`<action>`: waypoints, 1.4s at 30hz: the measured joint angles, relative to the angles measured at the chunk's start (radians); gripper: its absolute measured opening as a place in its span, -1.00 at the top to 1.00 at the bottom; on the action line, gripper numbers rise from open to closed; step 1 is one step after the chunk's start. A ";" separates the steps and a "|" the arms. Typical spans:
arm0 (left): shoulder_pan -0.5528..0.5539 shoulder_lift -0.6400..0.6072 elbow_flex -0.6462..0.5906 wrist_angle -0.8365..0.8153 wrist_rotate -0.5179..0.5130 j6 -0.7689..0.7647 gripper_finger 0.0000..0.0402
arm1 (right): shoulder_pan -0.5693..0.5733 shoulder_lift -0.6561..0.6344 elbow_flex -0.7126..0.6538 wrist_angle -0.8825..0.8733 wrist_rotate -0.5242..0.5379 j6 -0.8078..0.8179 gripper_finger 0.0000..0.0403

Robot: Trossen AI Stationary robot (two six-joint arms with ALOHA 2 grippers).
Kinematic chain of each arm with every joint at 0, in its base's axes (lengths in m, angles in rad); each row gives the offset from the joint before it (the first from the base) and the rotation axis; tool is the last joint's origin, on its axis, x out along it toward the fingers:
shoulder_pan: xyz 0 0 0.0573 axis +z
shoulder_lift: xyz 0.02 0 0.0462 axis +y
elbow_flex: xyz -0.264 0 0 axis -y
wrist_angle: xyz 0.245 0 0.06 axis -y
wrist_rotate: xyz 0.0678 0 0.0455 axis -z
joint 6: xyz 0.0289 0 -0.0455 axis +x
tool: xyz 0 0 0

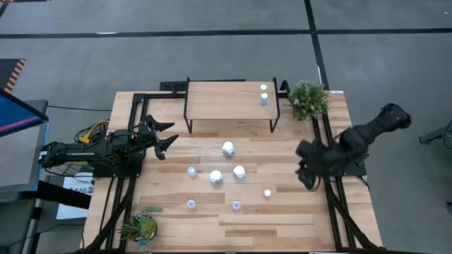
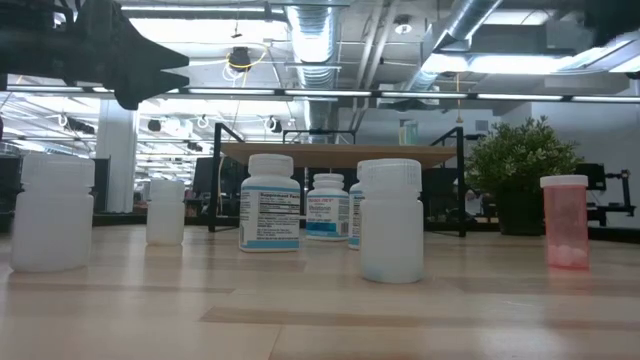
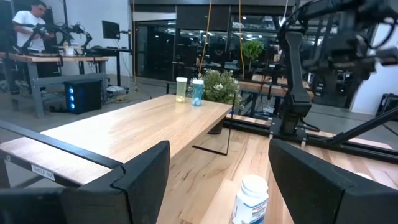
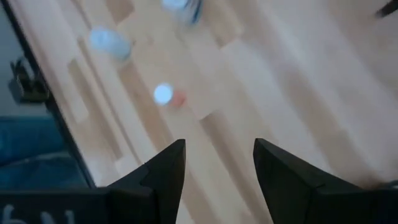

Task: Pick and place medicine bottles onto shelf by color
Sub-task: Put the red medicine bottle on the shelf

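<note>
The shelf (image 1: 229, 101) stands at the table's far middle, with two tiny bottles (image 1: 263, 94) upright on its right end; they also show in the left wrist view (image 3: 189, 90). Three bigger white bottles (image 1: 227, 166) and several tiny ones stand upright on the table. One tiny one is orange (image 1: 268, 192) and also shows in the right wrist view (image 4: 168, 95). My left gripper (image 1: 172, 132) is open and empty, raised at the left, pointing right. My right gripper (image 1: 307, 182) is open and empty, above the table right of the orange bottle.
A potted plant (image 1: 308, 99) stands at the far right beside the shelf, and another (image 1: 139, 224) at the near left corner. Black frame rails (image 1: 332, 204) run along both table sides. Bare wood lies near the front edge (image 1: 282, 229).
</note>
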 joint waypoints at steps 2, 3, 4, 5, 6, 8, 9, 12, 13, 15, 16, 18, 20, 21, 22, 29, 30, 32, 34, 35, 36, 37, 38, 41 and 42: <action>0.000 0.000 0.000 -0.001 0.000 0.000 -0.30 | 0.058 0.012 -0.053 0.054 0.015 0.020 -0.04; 0.000 0.000 0.000 -0.002 0.000 0.000 -0.30 | 0.080 0.022 -0.079 0.080 0.016 0.024 -0.04; 0.000 0.000 0.000 -0.003 0.000 0.000 -0.30 | 0.100 0.034 -0.104 0.102 0.016 0.025 -0.05; 0.000 0.000 0.000 -0.005 0.000 0.000 -0.30 | 0.116 0.046 -0.126 0.129 0.016 0.026 -0.05; 0.000 0.000 0.000 -0.006 0.000 0.000 -0.30 | 0.127 0.063 -0.145 0.155 0.016 0.029 -0.06; 0.000 0.000 0.000 -0.006 0.000 0.000 -0.30 | 0.143 0.102 -0.171 0.201 0.015 0.051 -0.08; 0.000 0.000 0.000 -0.006 0.000 0.001 -0.30 | 0.148 0.123 -0.179 0.218 0.011 0.071 -0.09; 0.000 0.000 0.000 -0.004 0.000 0.002 -0.30 | 0.145 0.183 -0.180 0.263 -0.039 0.097 -0.16; 0.000 0.000 0.000 -0.003 0.000 0.004 -0.30 | 0.141 0.202 -0.180 0.279 -0.064 0.099 -0.19; 0.000 0.000 0.000 -0.003 0.000 0.004 -0.30 | 0.127 0.237 -0.180 0.318 -0.094 0.099 -0.25; 0.000 0.000 0.000 -0.002 0.001 0.004 -0.30 | 0.121 0.255 -0.180 0.338 -0.101 0.087 -0.28; 0.000 0.000 0.000 -0.001 0.006 0.004 -0.30 | 0.103 0.289 -0.180 0.374 -0.110 0.033 -0.33; 0.000 0.000 0.000 -0.001 0.011 0.004 -0.30 | 0.081 0.331 -0.180 0.407 -0.111 -0.021 -0.37; 0.000 0.000 0.000 -0.001 0.014 0.003 -0.30 | 0.071 0.352 -0.180 0.416 -0.111 -0.045 -0.39; 0.000 0.000 0.000 -0.001 0.015 0.003 -0.30 | 0.060 0.375 -0.180 0.426 -0.112 -0.067 -0.41; 0.000 0.000 0.000 0.000 0.026 0.003 -0.30 | 0.019 0.500 -0.180 0.487 -0.120 -0.171 -0.46; 0.000 0.000 0.000 -0.001 0.026 0.003 -0.30 | 0.014 0.510 -0.180 0.501 -0.123 -0.179 -0.46; 0.000 0.000 0.000 0.000 0.026 0.003 -0.30 | 0.005 0.523 -0.175 0.516 -0.124 -0.200 -0.46; 0.000 0.000 0.000 0.001 0.026 0.003 -0.30 | -0.003 0.538 -0.162 0.515 -0.122 -0.227 -0.46; 0.000 0.000 0.000 0.002 0.027 0.003 -0.30 | -0.007 0.541 -0.158 0.521 -0.121 -0.245 -0.46; 0.000 0.000 0.000 0.002 0.027 0.003 -0.30 | -0.011 0.545 -0.155 0.524 -0.119 -0.261 -0.46; 0.000 0.000 0.000 0.002 0.027 0.003 -0.30 | -0.017 0.551 -0.151 0.535 -0.118 -0.275 -0.46; 0.000 0.000 0.000 0.002 0.027 0.003 -0.30 | -0.022 0.553 -0.151 0.547 -0.118 -0.290 -0.46; 0.000 0.000 0.000 0.002 0.028 0.003 -0.30 | -0.038 0.569 -0.150 0.568 -0.116 -0.321 -0.45; 0.000 0.000 0.000 0.002 0.028 0.003 -0.30 | -0.043 0.576 -0.152 0.570 -0.115 -0.327 -0.45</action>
